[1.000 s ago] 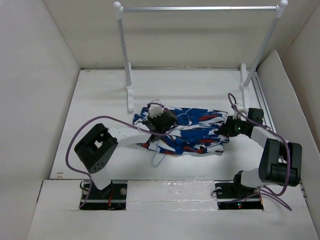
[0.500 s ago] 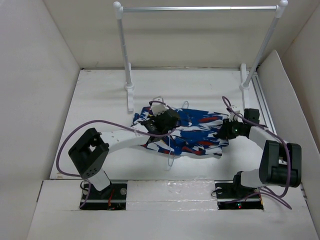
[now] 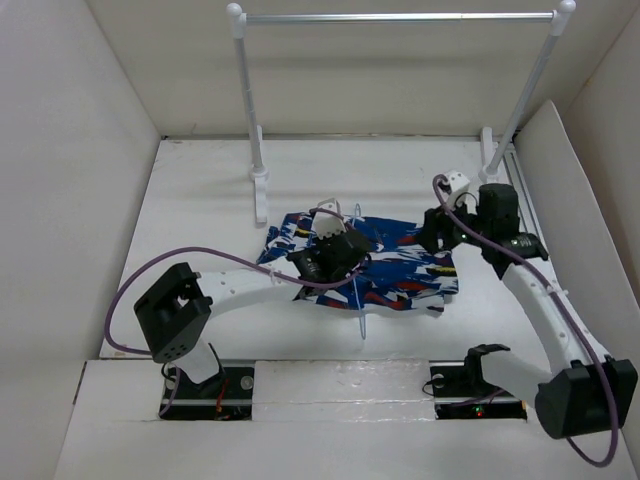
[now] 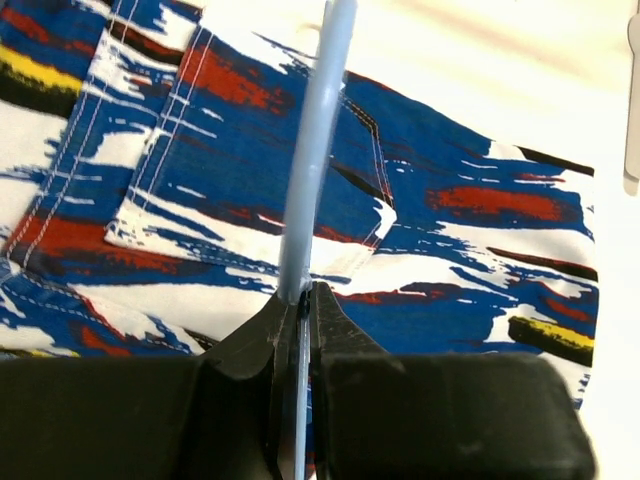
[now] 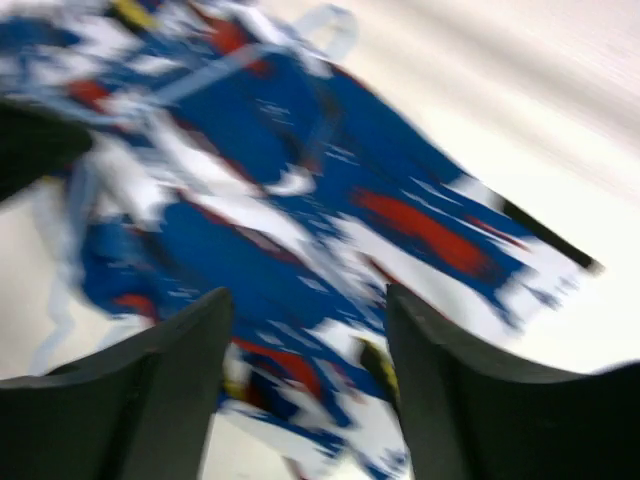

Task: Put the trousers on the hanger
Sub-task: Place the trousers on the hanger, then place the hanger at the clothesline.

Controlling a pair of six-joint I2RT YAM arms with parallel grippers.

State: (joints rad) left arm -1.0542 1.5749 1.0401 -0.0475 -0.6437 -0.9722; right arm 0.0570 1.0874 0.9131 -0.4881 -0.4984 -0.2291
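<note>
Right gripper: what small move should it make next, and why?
Probably lower the open right gripper onto the right edge of the trousers and pinch it. It hovers empty above the cloth, while the left gripper is shut on the hanger over the flat trousers, so the cloth likely needs pulling over the wire.

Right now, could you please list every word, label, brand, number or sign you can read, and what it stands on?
None: no readable text shows in any view. The trousers carry only a streaky pattern, the hanger and rail rack are plain, and the right wrist view is blurred.
</note>
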